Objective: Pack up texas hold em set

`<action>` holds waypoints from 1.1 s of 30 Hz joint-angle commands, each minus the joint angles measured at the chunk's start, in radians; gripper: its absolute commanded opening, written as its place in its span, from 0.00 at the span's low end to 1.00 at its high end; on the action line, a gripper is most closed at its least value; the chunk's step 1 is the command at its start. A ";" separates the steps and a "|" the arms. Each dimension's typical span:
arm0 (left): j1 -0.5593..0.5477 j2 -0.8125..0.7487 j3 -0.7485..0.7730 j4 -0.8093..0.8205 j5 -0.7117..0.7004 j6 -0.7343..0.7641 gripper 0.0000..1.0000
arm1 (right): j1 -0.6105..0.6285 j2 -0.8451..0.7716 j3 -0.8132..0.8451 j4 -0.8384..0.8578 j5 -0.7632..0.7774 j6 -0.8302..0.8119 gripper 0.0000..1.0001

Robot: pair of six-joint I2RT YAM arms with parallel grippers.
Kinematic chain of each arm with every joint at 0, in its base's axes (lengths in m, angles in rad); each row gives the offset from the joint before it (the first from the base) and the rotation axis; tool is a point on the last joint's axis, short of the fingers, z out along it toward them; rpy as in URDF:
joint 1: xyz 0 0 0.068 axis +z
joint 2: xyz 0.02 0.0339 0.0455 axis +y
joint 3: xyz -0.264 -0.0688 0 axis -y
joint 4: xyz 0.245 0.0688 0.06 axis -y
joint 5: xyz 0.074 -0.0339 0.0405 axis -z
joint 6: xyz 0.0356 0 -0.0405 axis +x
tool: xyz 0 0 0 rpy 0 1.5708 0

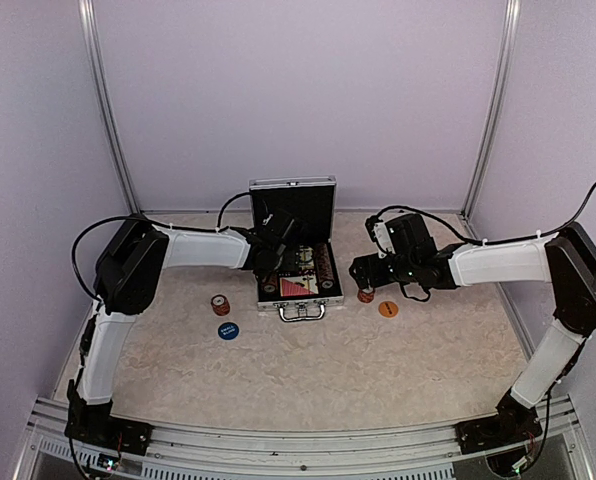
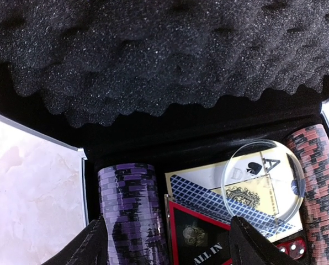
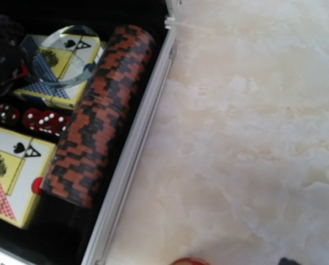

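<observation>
Orange-red chip stack left of the case looks dense, slick, topple-prone, so pinch across its sides; left gripper is part shut and right gripper gapes wide, both empty.

I see the open case's silver rim running diagonally, black lining inside. 1 row of orange-red and black chips lies on its side right against that rim. Left of it, a clear round disc rests on a blue deck showing an ace of spades. Red dice sit below that deck, and a red deck lies at the lower left. Pale marbled surface fills the right. A reddish round edge peeks in at the bottom; I can't tell what it is.
</observation>
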 commanded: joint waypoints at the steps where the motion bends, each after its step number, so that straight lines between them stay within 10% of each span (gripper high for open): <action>1: -0.007 -0.053 -0.017 -0.033 -0.024 0.001 0.75 | -0.005 0.006 0.014 0.013 -0.004 0.002 0.88; 22: -0.010 -0.036 -0.023 -0.093 0.044 -0.007 0.75 | -0.006 0.009 0.019 0.010 -0.005 0.001 0.88; 33: 0.004 -0.056 0.028 -0.043 0.001 0.000 0.93 | -0.004 0.003 0.014 0.012 -0.004 0.004 0.88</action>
